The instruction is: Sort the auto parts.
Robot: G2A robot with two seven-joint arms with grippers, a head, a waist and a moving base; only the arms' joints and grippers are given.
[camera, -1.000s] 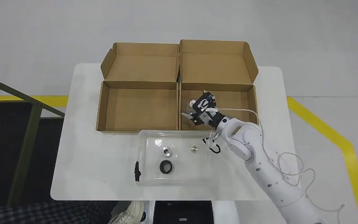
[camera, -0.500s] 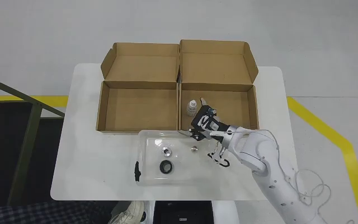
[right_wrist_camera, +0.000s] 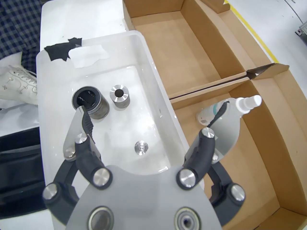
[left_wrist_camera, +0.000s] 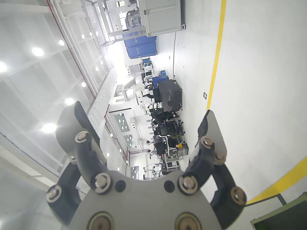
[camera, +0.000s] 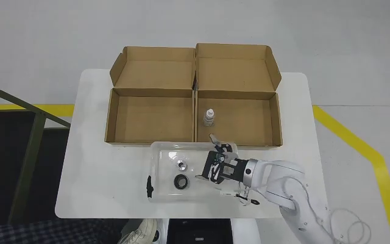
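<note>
- Roughly, the sorting seems begun but far from finished: one bottle [camera: 209, 116] is already in the right box [camera: 256, 122], at its left end, and it seems to stand upright.
- The left box [camera: 152, 119] holds no part yet.
- Three metal parts wait in the clear bin [camera: 183, 144], which stands on the near side of both boxes, touching or almost touching them.
- The bearing [camera: 181, 181] is a dark short cylinder, standing on its end, hollow, with ribs inside; it is at the near left of the group.
- The sleeve [camera: 181, 165] is a bright steel cylinder with a dark hole on top, just beside the bearing on its far side.
- The knob [right_wrist_camera: 141, 147] is small, flat and shiny, and lies apart from them to the right.
- The right gripper [right_wrist_camera: 152, 112] hangs over the right part of the bin, jaws spread wide, with nothing between them.
- The left gripper [left_wrist_camera: 144, 116] has its jaws spread too, holds nothing, and points into the room, away from the table.
- Probably the knob is the easiest next pick, being closest under the right gripper, but this is only a guess.
</note>
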